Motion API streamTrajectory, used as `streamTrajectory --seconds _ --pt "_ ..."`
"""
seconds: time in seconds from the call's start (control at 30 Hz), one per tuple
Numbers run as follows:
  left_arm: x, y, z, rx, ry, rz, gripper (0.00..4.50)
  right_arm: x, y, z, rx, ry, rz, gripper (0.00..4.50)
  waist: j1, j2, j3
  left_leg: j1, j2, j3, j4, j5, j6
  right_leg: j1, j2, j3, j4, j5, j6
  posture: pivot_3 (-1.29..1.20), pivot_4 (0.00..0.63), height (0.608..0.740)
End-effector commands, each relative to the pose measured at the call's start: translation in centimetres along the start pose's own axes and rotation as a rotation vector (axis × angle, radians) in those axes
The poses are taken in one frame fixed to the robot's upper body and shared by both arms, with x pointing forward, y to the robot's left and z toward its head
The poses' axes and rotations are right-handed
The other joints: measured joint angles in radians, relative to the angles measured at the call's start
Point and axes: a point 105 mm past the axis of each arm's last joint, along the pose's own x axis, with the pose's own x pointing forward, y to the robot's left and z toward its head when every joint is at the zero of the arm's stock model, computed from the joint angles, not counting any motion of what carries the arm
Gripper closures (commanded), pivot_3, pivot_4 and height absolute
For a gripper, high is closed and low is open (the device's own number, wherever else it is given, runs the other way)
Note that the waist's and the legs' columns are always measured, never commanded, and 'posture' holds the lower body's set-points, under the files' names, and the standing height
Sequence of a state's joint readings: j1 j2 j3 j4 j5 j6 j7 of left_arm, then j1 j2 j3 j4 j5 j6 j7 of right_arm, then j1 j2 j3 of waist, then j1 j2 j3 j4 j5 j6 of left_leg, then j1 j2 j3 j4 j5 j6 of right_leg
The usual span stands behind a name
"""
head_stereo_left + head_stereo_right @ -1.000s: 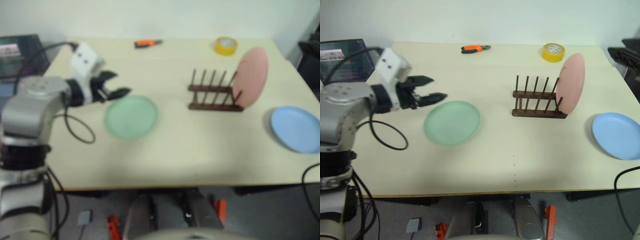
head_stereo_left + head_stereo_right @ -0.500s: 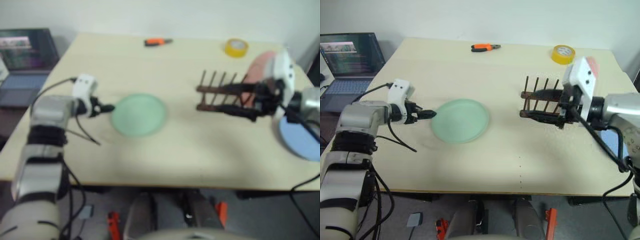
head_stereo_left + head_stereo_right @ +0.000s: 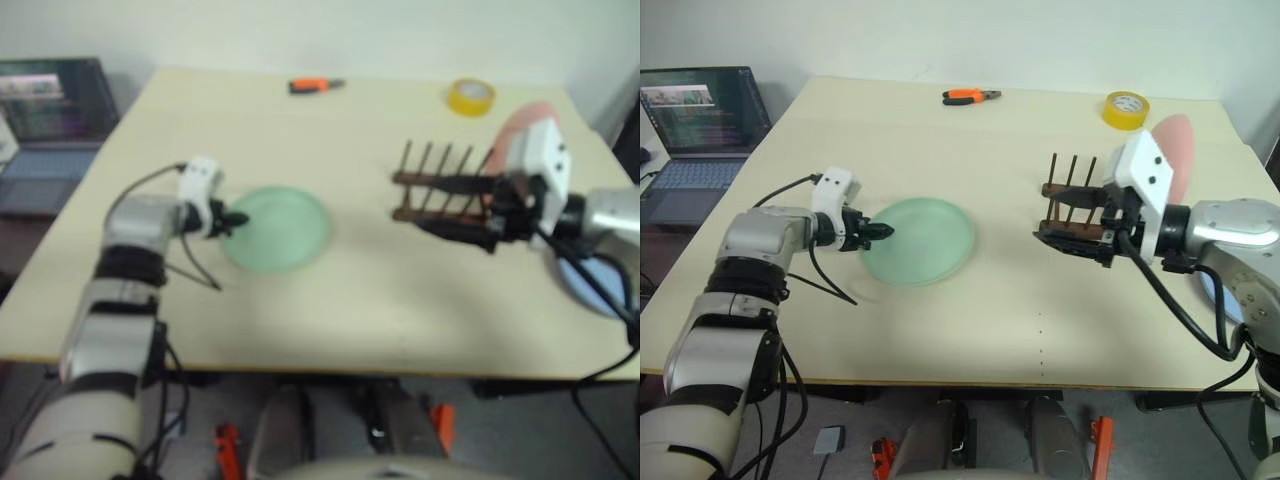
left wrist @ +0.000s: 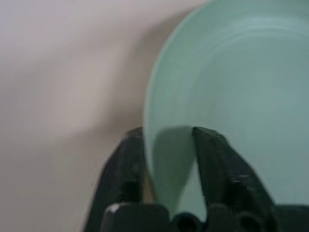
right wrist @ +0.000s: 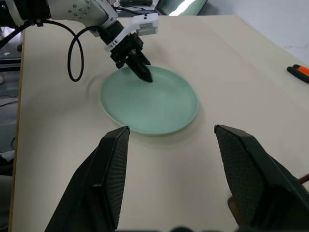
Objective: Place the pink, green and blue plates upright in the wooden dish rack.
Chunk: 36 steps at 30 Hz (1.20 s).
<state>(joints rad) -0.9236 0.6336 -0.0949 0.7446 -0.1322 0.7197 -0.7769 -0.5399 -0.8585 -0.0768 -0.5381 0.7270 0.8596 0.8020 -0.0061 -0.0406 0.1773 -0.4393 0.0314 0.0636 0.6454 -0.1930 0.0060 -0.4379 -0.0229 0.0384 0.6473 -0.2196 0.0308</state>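
Left pincer straddles the near rim of the mint-green round shallow plate, one black finger outside the rim, the other over the plate's well. Narrow gap, rim between them; can't tell if they actually bite yet. Plate lies flat on the pale tabletop, well apart from the rack.

Right pincer hangs spread and empty, well above the table in front of the dark brown wooden peg rack, pointing toward the green plate.

Pale pink round plate stands upright at the rack's far end. Light blue plate lies flat beyond the right arm.

Risks, my read:
- Thin edge grip on a shallow rim: the plate could pivot or slip out when lifted.
- If the fingers close without seating, the plate just skids across the tabletop.
- Right arm sits close to the rack: a swing could knock it and topple the pink plate.

Hard to see:
- Rack and pink plate partly behind the right arm.
- Blue plate mostly hidden.
- Contact under the green rim not visible.
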Motion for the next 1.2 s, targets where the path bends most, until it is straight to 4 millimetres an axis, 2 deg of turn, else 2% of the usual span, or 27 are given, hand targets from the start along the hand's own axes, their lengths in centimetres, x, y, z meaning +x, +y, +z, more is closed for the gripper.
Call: streamTrajectory --seconds 0.03,0.07,0.23,0.3,0.4,0.5,0.6,0.67,0.8,0.97,1.2 --pt "-1.4 0.6 2.4 -0.003 -0.080 0.022 4.16 0.9 0.5 0.6 -0.038 -0.021 0.010 1.44 0.000 0.000 0.000 0.000 0.000 0.000 0.000 0.000 0.000 0.000 0.000 0.000 0.000 0.000 0.000 0.00 0.150 0.740" --pt "-1.6 0.6 2.8 -0.014 -0.097 0.021 4.44 1.3 0.5 0.4 -0.041 -0.020 0.011 1.44 0.000 0.000 0.000 0.000 0.000 -0.001 0.000 0.000 0.000 0.000 0.000 -0.001 0.000 0.000 0.000 0.00 0.150 0.740" --pt "-2.4 -0.2 5.0 -0.081 -0.189 -0.015 4.48 3.6 -0.3 0.1 -0.045 -0.063 -0.021 1.44 -0.003 0.000 0.000 0.000 0.000 0.000 0.000 0.000 0.000 0.000 0.001 0.000 0.000 0.001 0.002 0.00 0.150 0.740" --pt "-3.0 -0.8 6.9 -0.087 -0.253 -0.010 4.48 5.0 -1.1 -0.1 -0.059 -0.069 -0.059 1.44 -0.003 0.000 0.000 0.000 0.000 0.000 0.000 0.000 0.000 0.000 0.001 0.000 0.001 0.002 0.005 0.00 0.150 0.740" --pt "-4.5 -0.9 9.8 -0.088 -0.341 0.075 4.48 7.2 -1.5 0.3 -0.175 -0.076 -0.087 1.44 -0.003 0.000 0.000 0.000 0.000 0.000 0.001 0.000 0.000 0.000 0.002 0.000 0.001 0.003 0.007 0.00 0.150 0.740" --pt "-6.9 -0.7 13.1 0.049 -0.384 0.302 4.48 11.4 0.0 1.6 -0.284 -0.110 -0.053 1.44 -0.006 0.000 0.000 0.000 -0.001 0.000 0.000 0.000 0.000 -0.001 0.003 0.000 0.001 0.003 0.007 0.00 0.150 0.740" --pt "-8.5 -1.0 15.2 0.085 -0.445 0.403 4.48 13.4 1.6 1.3 -0.343 -0.107 -0.001 1.44 -0.013 0.000 0.000 0.000 -0.001 0.000 -0.001 0.000 0.000 -0.001 0.004 0.000 0.001 0.006 0.003 0.00 0.150 0.740" --pt "-8.9 -1.9 15.9 0.089 -0.469 0.406 4.48 14.3 2.0 0.3 -0.426 -0.071 0.001 1.44 -0.017 0.000 0.000 0.000 -0.001 -0.001 -0.001 0.000 -0.001 -0.001 0.003 0.000 0.001 0.006 0.003 0.00 0.150 0.740" --pt "-9.0 -4.5 15.9 0.091 -0.475 0.340 4.48 16.1 0.9 -1.0 -0.534 -0.036 -0.083 1.44 -0.019 0.000 0.000 0.000 -0.001 0.000 0.000 0.000 -0.001 0.000 0.002 0.000 0.001 0.007 0.004 0.00 0.150 0.740" --pt "-9.2 -4.8 14.8 0.085 -0.439 0.339 4.48 17.4 0.0 -1.2 -0.591 -0.040 -0.150 1.44 -0.028 0.000 0.000 0.002 -0.001 0.000 0.000 0.001 -0.002 0.000 0.004 0.002 0.002 0.007 0.004 0.00 0.150 0.740" --pt "-9.5 -5.2 14.4 0.079 -0.418 0.328 4.48 18.8 0.4 -1.0 -0.593 -0.067 -0.147 1.44 -0.031 0.000 0.000 0.005 -0.001 0.000 0.000 0.002 -0.004 -0.001 0.004 0.002 0.012 0.004 0.000 0.00 0.150 0.740"
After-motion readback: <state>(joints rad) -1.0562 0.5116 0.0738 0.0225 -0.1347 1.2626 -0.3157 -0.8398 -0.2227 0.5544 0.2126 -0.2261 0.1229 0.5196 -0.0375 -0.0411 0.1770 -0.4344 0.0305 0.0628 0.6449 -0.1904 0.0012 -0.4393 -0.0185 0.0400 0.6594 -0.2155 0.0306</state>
